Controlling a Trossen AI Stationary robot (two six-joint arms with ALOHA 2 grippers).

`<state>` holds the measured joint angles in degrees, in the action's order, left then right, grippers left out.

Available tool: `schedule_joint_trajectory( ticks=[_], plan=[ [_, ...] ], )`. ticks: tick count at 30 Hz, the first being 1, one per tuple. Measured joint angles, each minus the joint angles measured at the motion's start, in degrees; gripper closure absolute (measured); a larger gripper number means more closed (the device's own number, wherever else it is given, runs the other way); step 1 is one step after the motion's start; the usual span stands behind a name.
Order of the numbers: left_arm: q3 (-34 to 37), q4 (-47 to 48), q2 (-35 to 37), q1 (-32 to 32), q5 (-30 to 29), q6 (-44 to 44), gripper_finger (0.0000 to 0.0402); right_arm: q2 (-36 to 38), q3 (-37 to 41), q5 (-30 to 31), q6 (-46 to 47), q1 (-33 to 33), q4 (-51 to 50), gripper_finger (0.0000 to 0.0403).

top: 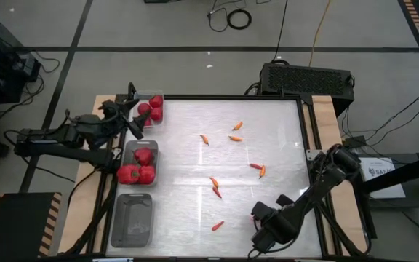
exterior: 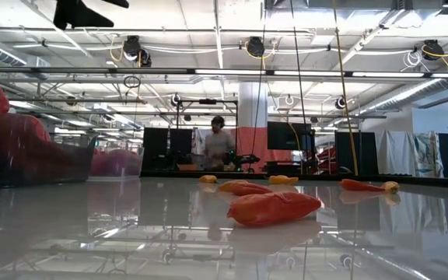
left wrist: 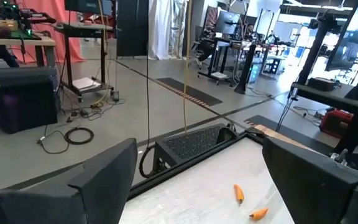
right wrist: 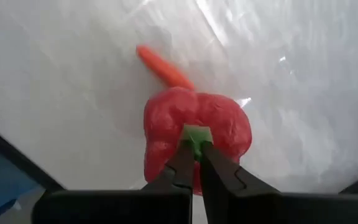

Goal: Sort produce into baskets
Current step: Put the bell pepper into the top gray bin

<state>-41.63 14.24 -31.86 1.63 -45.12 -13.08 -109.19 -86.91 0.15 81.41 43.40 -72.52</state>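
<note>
- Our right gripper (right wrist: 196, 155) is down low at the near edge of the table (top: 268, 124). Its two fingers are pinched tight on the green stem of a bell pepper (right wrist: 194, 134), which sits on the table right under it.
- That stem is a tiny thing to hold. We think we should lift slowly and straight up, so the pepper does not swing and slip out.
- A little chili (right wrist: 163, 67) lies just beside the pepper. We should be careful not to knock it.
- The pepper basket (top: 141, 161) is on the far left side. It already has other bell peppers in it, and it looks quite full. We should carry our pepper over the chilies (top: 214, 186) lying in the middle, then set it down softly where there is room.
- The grey basket (top: 132, 220) closest to us has nothing in it yet.
- Farther off, the clear basket (top: 151, 108) holds the tomatoes.
- Our left gripper (top: 132, 120) waits by that clear basket, with its fingers spread wide and nothing in them.
</note>
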Motion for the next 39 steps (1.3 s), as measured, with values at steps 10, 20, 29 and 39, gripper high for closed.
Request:
schedule_joint_trajectory(
  ticks=[10,20,29,39],
  plan=[
    [0.0,0.0,0.0,0.0,0.0,0.0,0.0049,0.0,-4.8,5.4,-10.0,-6.0,-1.1,0.0402],
    [0.0,0.0,0.0,0.0,0.0,0.0,0.0049,0.0,-12.0,15.7,-25.7,-12.7,4.3,0.0402],
    [0.0,0.0,0.0,0.0,0.0,0.0,0.0049,-2.4,-12.1,22.4,-58.4,-22.3,44.4,0.0403],
    [0.0,0.0,0.0,0.0,-0.1,0.0,0.0049,-12.7,-12.1,20.3,-75.2,-31.4,78.3,0.0403]
  ],
)
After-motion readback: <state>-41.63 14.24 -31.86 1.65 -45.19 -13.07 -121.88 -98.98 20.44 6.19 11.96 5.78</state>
